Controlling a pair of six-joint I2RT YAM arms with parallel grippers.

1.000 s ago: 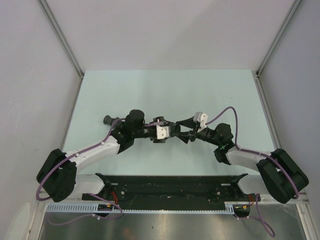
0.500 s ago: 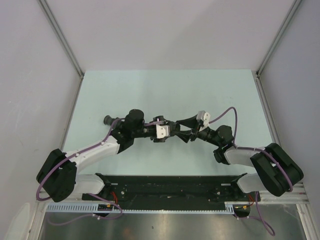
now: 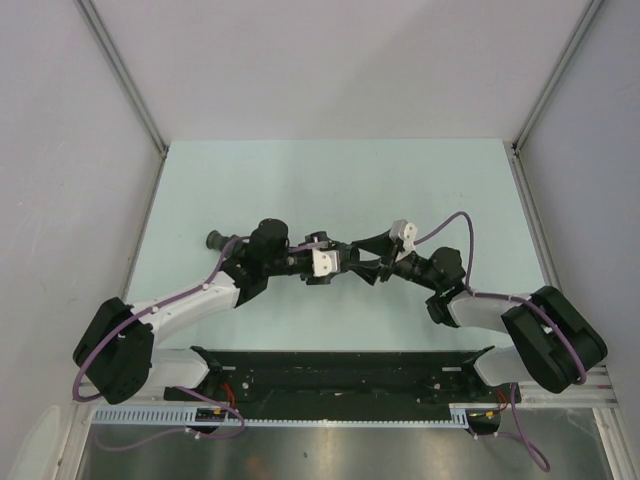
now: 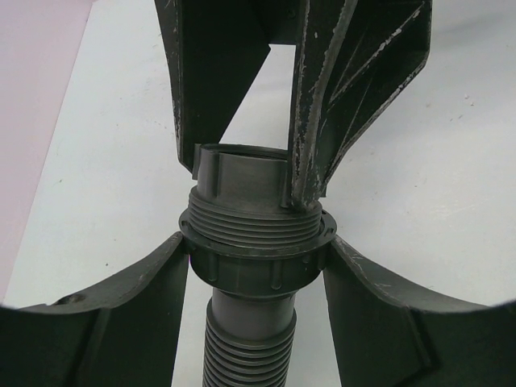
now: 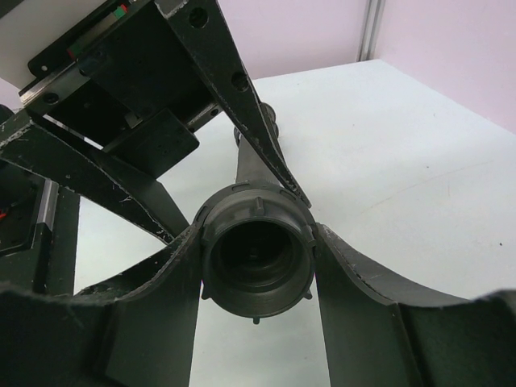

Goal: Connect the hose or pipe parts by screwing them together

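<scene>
Left arm (image 3: 190,300) comes in from the left and right arm (image 3: 490,312) from the right. The 2 grippers meet nose to nose above the middle of the pale green table (image 3: 300,180).

Left gripper (image 4: 256,254): clenched on the tube (image 4: 246,314), with 2 fingers pinching its wide collar from either side. The tube's ribbed section runs back toward the left wrist. Its threaded end points away, at the other arm.

Ring nut (image 4: 242,173): sits on the tip of that threaded end, in line with the tube. Several turns of thread are bare between the nut and the collar flange, so it's not screwed home.

Right gripper (image 5: 256,258): grasping the ring nut, 1 finger on each side of its ribbed rim. In the right wrist view the nut's open bore faces the camera. The tube runs on behind it, between the left gripper's fingers.

Both parts are held up off the table. From the top camera they're mostly hidden by the fingers, so I can't make out any detail on them there.
</scene>
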